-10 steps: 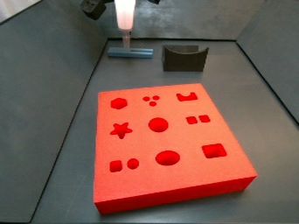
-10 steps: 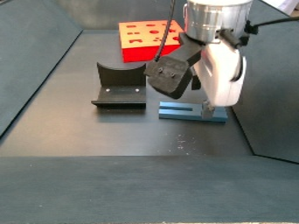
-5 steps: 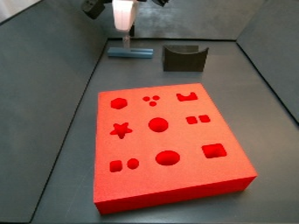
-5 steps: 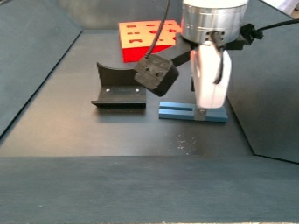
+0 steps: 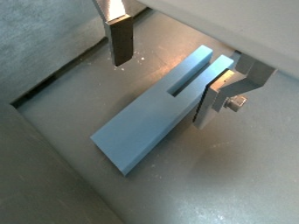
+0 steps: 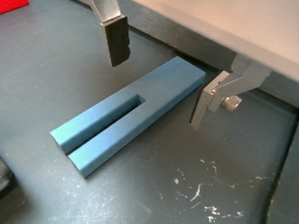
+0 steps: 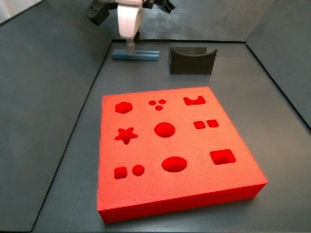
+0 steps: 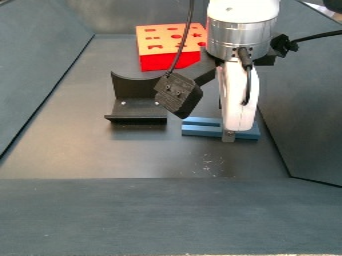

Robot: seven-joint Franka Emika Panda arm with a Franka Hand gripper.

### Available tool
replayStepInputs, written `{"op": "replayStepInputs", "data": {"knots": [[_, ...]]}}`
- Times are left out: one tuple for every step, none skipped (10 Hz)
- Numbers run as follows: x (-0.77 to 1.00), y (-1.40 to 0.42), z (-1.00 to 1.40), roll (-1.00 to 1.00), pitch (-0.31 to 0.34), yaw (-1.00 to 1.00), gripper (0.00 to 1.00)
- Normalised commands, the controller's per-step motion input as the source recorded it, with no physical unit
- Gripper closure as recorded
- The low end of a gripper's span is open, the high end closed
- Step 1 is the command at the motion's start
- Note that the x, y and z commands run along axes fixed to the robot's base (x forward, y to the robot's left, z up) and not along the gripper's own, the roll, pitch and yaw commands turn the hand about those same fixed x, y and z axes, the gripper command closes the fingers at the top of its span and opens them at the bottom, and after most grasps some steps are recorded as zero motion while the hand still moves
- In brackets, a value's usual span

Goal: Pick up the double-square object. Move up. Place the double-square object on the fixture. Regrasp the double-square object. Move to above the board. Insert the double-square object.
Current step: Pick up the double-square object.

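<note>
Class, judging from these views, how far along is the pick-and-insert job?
Nothing is finished yet. The double-square object lies flat on the floor. In hand: the gripper is low over it, its open fingers straddling the bar without gripping. Left: lift, place on the fixture, regrasp, insert into the board.

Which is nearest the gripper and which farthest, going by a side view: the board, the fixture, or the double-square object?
1. The double-square object, lying on the floor directly under the gripper, whose open fingers straddle it.
2. The fixture, on the floor beside the bar.
3. The board, farthest, beyond the fixture.
</note>
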Motion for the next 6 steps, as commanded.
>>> {"op": "replayStepInputs", "data": {"knots": [[0.00, 0.01, -0.54, -0.26, -0.029, 0.00, 0.00], [0.00, 0.02, -0.60, -0.27, -0.044, 0.00, 0.00], [-0.02, 0.01, -0.59, -0.28, -0.054, -0.03, 0.00], [-0.01, 0.04, -0.64, -0.26, -0.037, -0.03, 0.00], [0.00, 0.03, -0.64, -0.26, -0.030, -0.04, 0.00], [0.00, 0.00, -0.60, -0.27, -0.046, -0.05, 0.00]]}}
